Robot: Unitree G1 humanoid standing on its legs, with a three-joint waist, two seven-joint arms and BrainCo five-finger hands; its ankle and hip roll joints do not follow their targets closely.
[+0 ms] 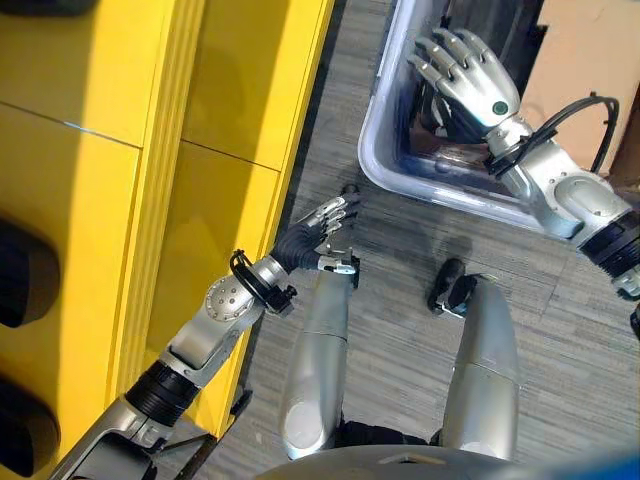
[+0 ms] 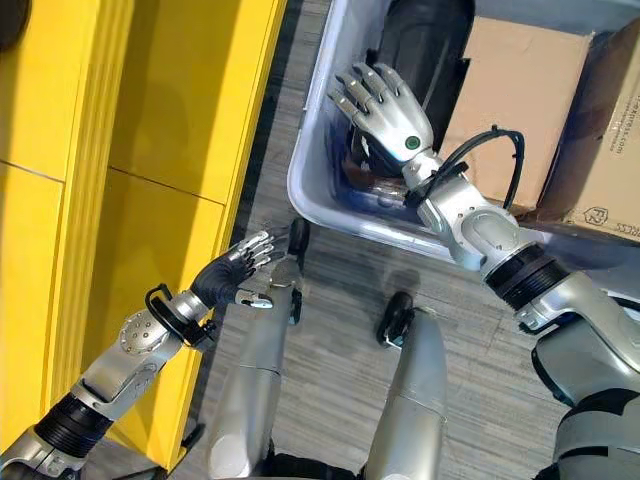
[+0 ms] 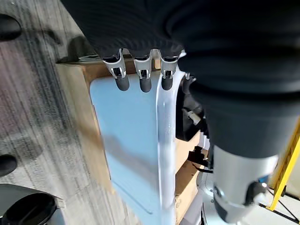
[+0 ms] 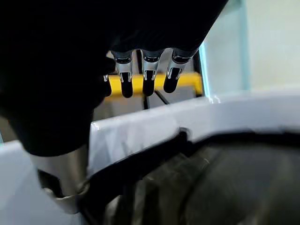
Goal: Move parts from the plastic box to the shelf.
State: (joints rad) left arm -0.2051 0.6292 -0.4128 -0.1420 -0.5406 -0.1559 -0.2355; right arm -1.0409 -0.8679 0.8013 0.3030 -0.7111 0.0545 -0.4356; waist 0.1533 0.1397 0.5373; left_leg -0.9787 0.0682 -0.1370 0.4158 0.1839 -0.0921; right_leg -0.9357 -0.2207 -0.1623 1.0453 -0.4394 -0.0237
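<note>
Right hand (image 2: 385,110) over plastic box (image 2: 312,195) (fingers straight); left hand (image 2: 240,265) idle.

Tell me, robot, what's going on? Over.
Right hand open over box, above a dark part. Left hand open, empty, by yellow shelf. Nothing blocking.

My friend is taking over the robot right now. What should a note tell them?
Right hand: open, fingers spread, hovering over the pale translucent plastic box, holding nothing.
Left hand: open and empty, low beside the yellow metal shelf.
Parts: a large dark rounded part lies in the box under the right hand.
Done: dark parts show on the shelf.
Left: grasp a part, carry it to the shelf.
</note>
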